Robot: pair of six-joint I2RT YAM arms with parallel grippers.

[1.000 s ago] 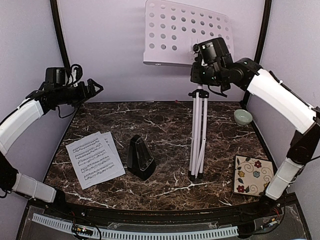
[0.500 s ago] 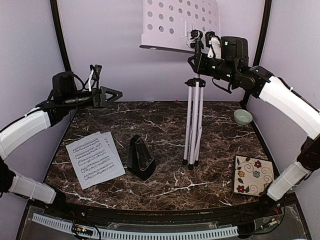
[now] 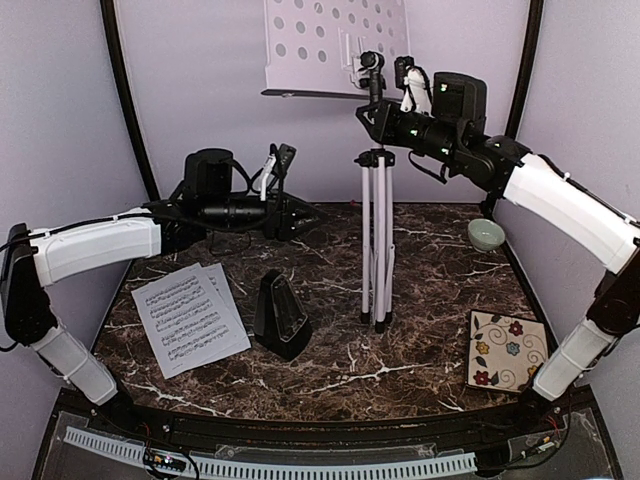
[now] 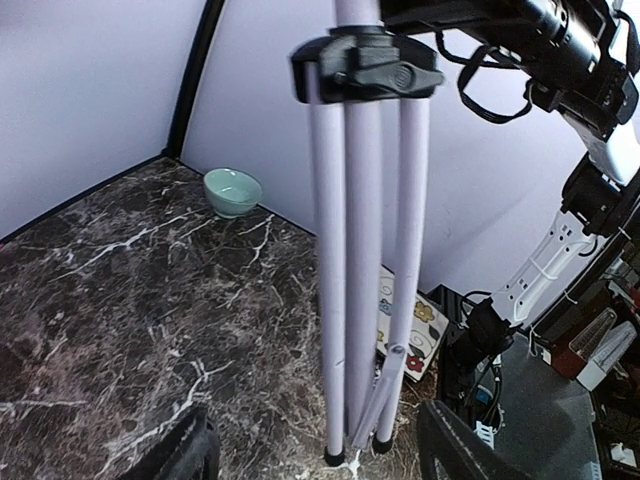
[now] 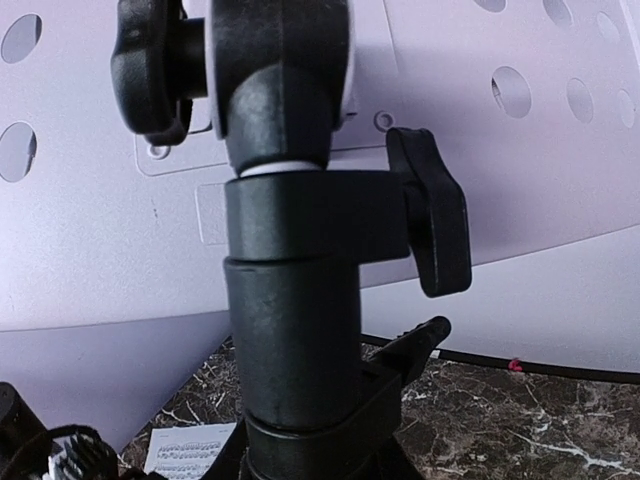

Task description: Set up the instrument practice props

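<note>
right end effector (image 3: 372, 108) grips music stand (image 3: 372, 250); left end effector (image 3: 305, 215) outstretched

White music stand (image 3: 377, 250) upright, legs closed; music sheets (image 3: 188, 318) and black metronome (image 3: 281, 315) left of it.

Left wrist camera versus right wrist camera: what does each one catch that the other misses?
Only the left wrist view shows the folded tripod legs of the music stand down to their feet, the pale green bowl, a corner of the floral tile and the right arm. Only the right wrist view shows the stand's black head with its knobs, the hole-dotted white desk and a corner of a music sheet. Both show parts of the music stand and the dark marble table.
</note>
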